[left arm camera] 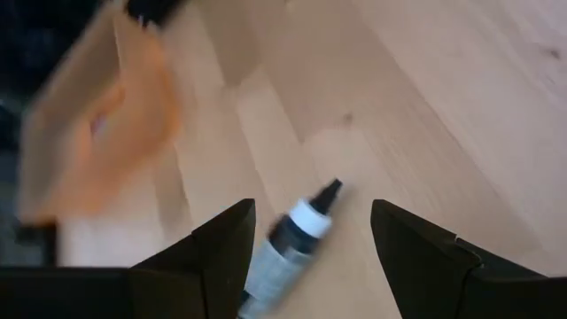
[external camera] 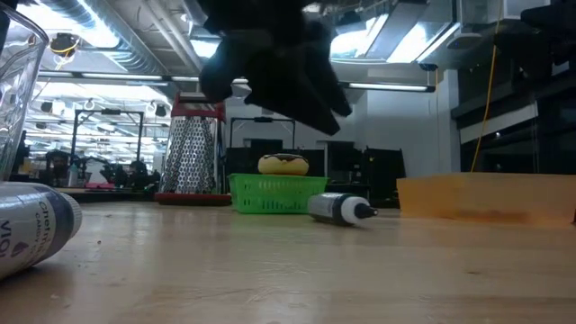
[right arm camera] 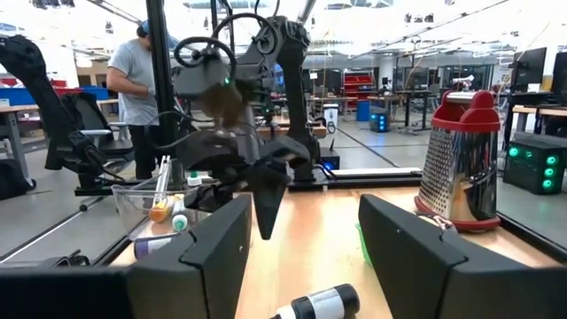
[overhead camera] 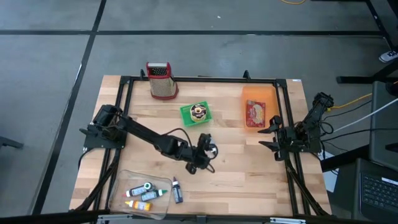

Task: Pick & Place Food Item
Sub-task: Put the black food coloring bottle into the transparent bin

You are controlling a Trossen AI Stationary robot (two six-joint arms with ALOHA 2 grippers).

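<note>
Doughnut (overhead camera: 198,111) sits in a small green basket (overhead camera: 188,116) near the middle of the wooden desk (overhead camera: 249,168), toward its far side; from the low camera it shows above the basket's rim. A metal grater with a red top (overhead camera: 160,79) stands upright at the far edge, left of the basket. An orange tray (overhead camera: 260,94) lies to the basket's right, with a red packet (overhead camera: 255,114) inside it.

Left end effector (overhead camera: 206,149) hangs above the middle of the desk, well apart from the basket, its two fingers (left arm camera: 221,244) spread wide with nothing between them. Its wrist camera looks down on a small black-and-white bottle (left arm camera: 288,248) lying on its side on the wood, just below the gap between the fingers; the bottle is not gripped.

Right end effector (overhead camera: 271,134) waits near the right edge of the desk, beside the orange tray, fingers apart and empty.

At the near left corner a clear plastic tub (overhead camera: 121,186) holds several small tubes, and one more dark tube (overhead camera: 178,191) lies on the desk just beside it.

A person (right arm camera: 135,75) stands in the room beyond.
</note>
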